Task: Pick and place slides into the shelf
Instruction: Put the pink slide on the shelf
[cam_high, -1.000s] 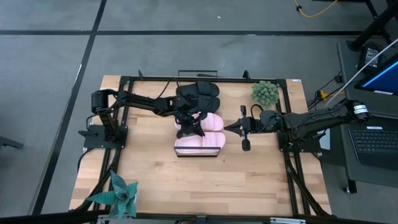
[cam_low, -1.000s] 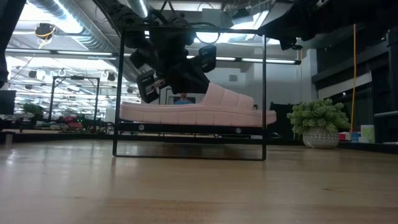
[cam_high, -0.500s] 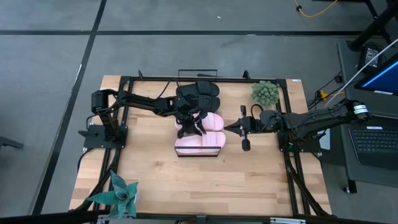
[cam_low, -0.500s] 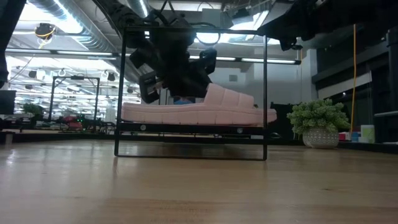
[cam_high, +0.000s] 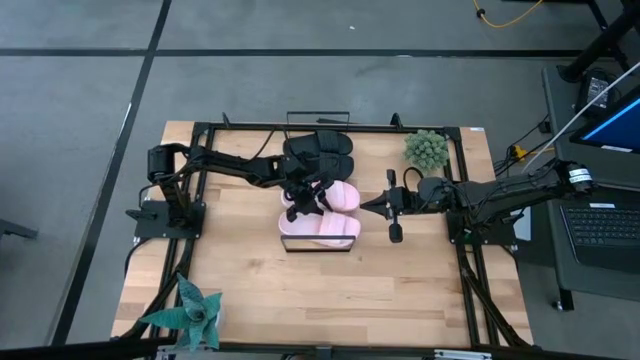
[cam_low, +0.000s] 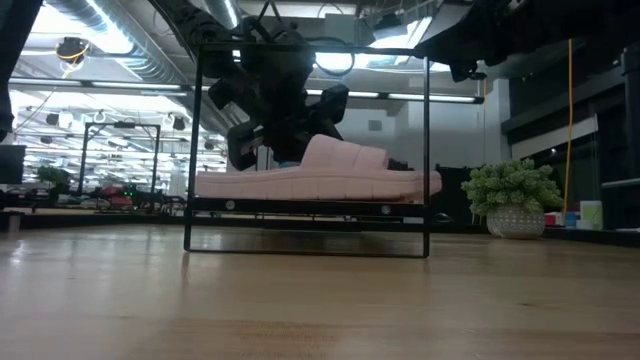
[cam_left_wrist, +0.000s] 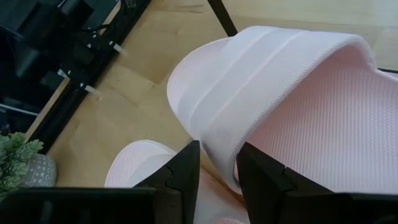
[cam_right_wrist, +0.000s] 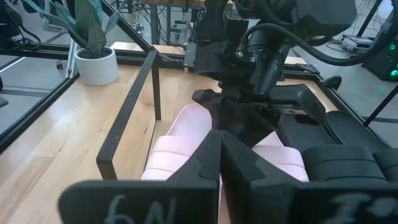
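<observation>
1. On the shelf (cam_high: 318, 246) in the middle of the worktop (cam_high: 260, 290), the left gripper (cam_high: 309, 203) is part open around the strap edge of the near pink slide (cam_high: 322, 226); a second ago that slide sat squarer, and now it's swinging toward the shelf's left end.
2. That's looking like a final nudge into line beside the other pink slide (cam_high: 343, 196), with the black pair (cam_high: 320, 152) already parked at the back edge.
3. The right gripper (cam_high: 378, 206) is waiting off the shelf's right end, fingers pressed together, empty.
4. Room is tight: wire rails (cam_low: 427, 150) are hemming both short ends, while the worktop's front edge is offering open space.
</observation>
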